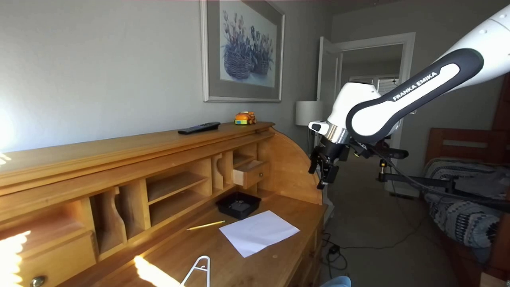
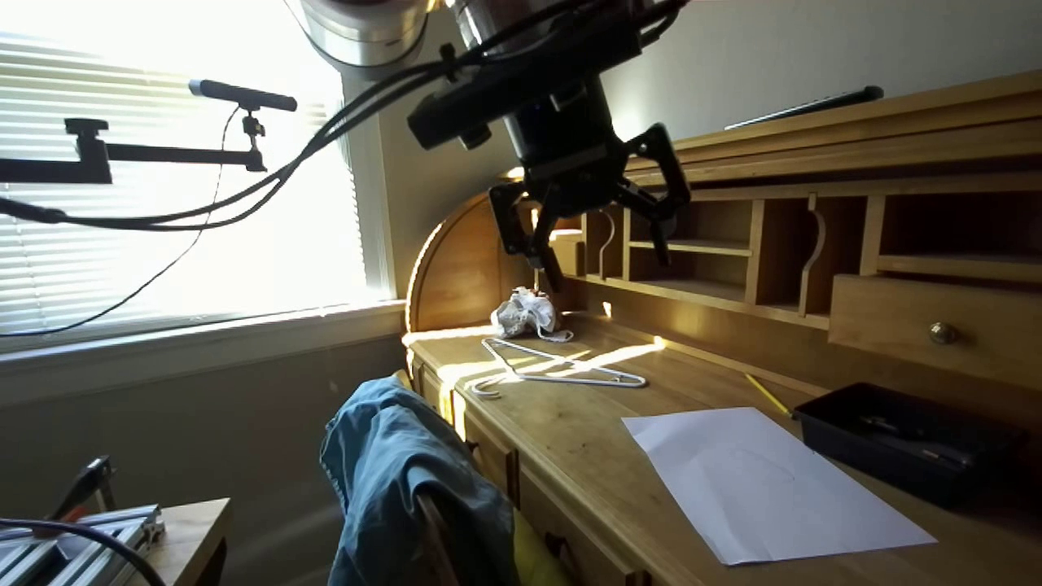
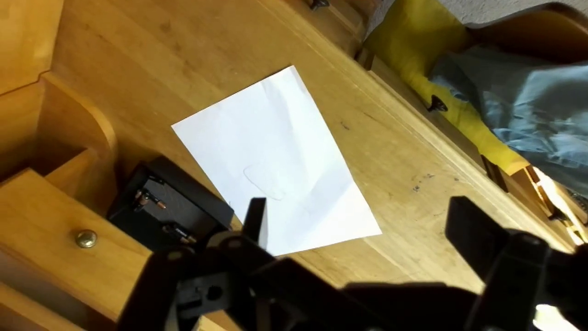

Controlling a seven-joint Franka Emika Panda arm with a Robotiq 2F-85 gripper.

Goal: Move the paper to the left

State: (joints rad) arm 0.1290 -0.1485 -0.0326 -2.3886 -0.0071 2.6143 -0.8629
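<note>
On table (image 3: 220,59), paper (image 3: 280,161) lies flat, one long side just beside black tray (image 3: 195,184); contact unclear. Hand (image 2: 609,273) hangs well above, spread wide, holding nothing, probably high to leave room for choosing approach. Flat paper offers little edge to pinch, so pressing down and sliding seems likelier; nothing visible weighs paper down, so it should shift easily

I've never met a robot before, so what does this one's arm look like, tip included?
The Franka Emika arm is white with rounded segments, a black band lettered "FRANKA EMIKA" in white, and a silvery metal collar. Its end effector is black, with two angular, jointed fingers. Black cables run alongside.
</note>
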